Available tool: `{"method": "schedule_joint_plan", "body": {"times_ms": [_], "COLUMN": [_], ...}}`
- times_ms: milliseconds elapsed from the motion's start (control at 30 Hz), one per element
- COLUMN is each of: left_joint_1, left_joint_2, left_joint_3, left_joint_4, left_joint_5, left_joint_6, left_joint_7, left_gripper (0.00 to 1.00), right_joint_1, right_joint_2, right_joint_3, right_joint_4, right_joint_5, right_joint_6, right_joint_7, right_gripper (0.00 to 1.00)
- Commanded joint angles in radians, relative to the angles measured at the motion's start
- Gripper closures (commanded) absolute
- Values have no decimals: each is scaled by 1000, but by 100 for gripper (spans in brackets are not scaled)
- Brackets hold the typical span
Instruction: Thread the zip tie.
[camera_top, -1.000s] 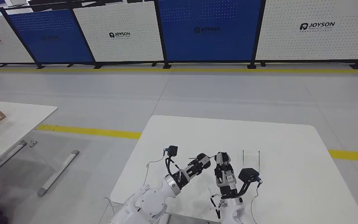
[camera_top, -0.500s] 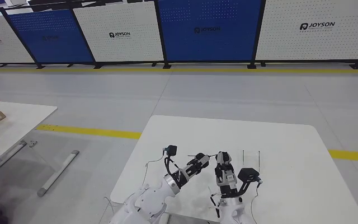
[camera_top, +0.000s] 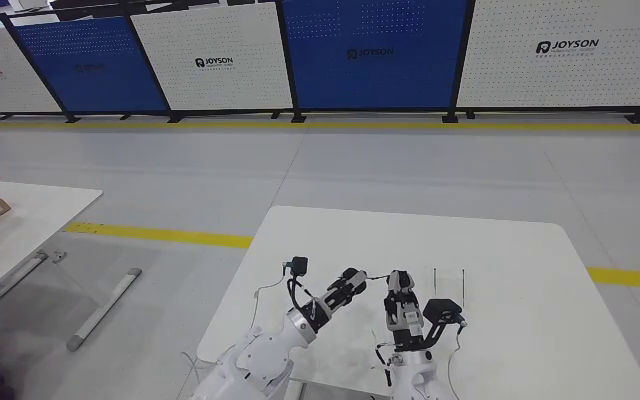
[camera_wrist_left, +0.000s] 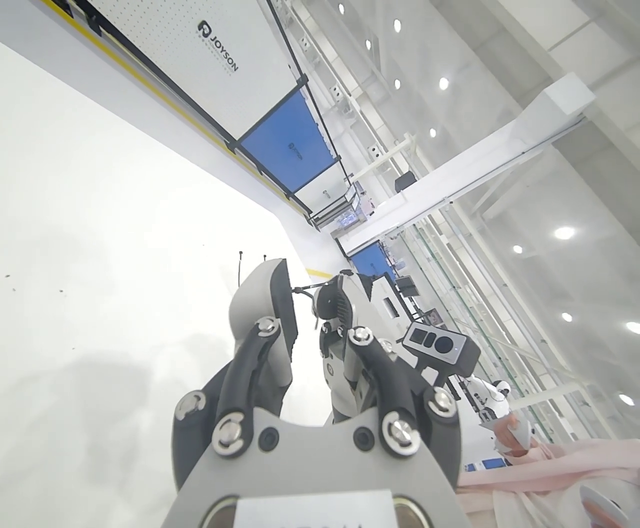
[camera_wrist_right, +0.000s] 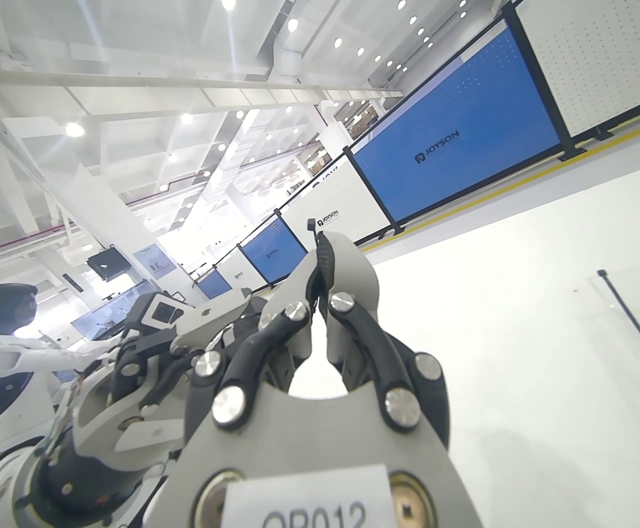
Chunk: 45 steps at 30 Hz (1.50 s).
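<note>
near the six o'clock edge of the worktop (camera_top: 520, 250), the right gripper (camera_wrist_right: 322, 245) has its fingers pressed together on a black zip tie (camera_wrist_right: 311, 223), whose head pokes out just past the fingertips. the left gripper (camera_wrist_left: 310, 280) sits just beside it at nine o'clock, fingers apart, and a thin stretch of the tie crosses the gap between them. two spare ties (camera_top: 435, 281) stand upright on the worktop at about three o'clock of the right gripper.

judging from this, the step in hand is catching the free tail so it can be fed through the head. to do it well, the left fingers should close on the strap close to its tip, so little loose length can flop, and only once the strap sits squarely between them. the right gripper should hold the head steady with its slot facing the tail. whether the tail has entered the slot is too small to tell. a skewed pinch may twist the strap and miss.
</note>
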Motion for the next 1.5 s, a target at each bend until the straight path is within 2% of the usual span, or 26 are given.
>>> {"method": "schedule_joint_plan", "body": {"times_ms": [0,100,233,367,667,700,733,767,933,1067,1200,1467], "left_joint_1": [0,0,-1,-4,-7,-6,-6,-6,-15,-19,-24,-24], "left_joint_2": [0,0,0,0,-1,-1,-1,-1,-5,-10,-12,-12], "left_joint_3": [0,1,2,3,6,6,6,6,13,23,34,36], "left_joint_4": [1,3,3,5,5,4,4,4,5,-3,-11,-11], "left_joint_5": [0,0,3,5,2,2,1,-1,-29,-68,-88,-92], "left_joint_6": [1,2,5,11,8,7,7,8,25,34,43,42], "left_joint_7": [0,-2,-4,-4,-12,-12,-13,-12,10,14,1,-1], "left_gripper": [93,94,90,100,100,100,100,100,100,100,100,100], "right_joint_1": [1,2,4,4,3,3,3,3,-6,-28,-54,-54], "right_joint_2": [0,-1,-1,-2,-2,-2,-2,-2,1,8,19,19], "right_joint_3": [-1,-2,-2,-2,-2,-2,-2,-1,13,54,86,86], "right_joint_4": [0,1,1,2,1,2,1,1,-6,-38,-87,-87], "right_joint_5": [-1,-2,-1,-1,-3,-2,-2,-2,-1,-3,-32,-32], "right_joint_6": [0,-1,-2,-2,-11,-13,-15,-13,-20,-1,22,22], "right_joint_7": [-1,-2,-4,-8,-11,-10,-9,-12,-31,-24,54,54], "right_gripper": [100,100,100,100,100,91,53,0,0,0,0,0]}}
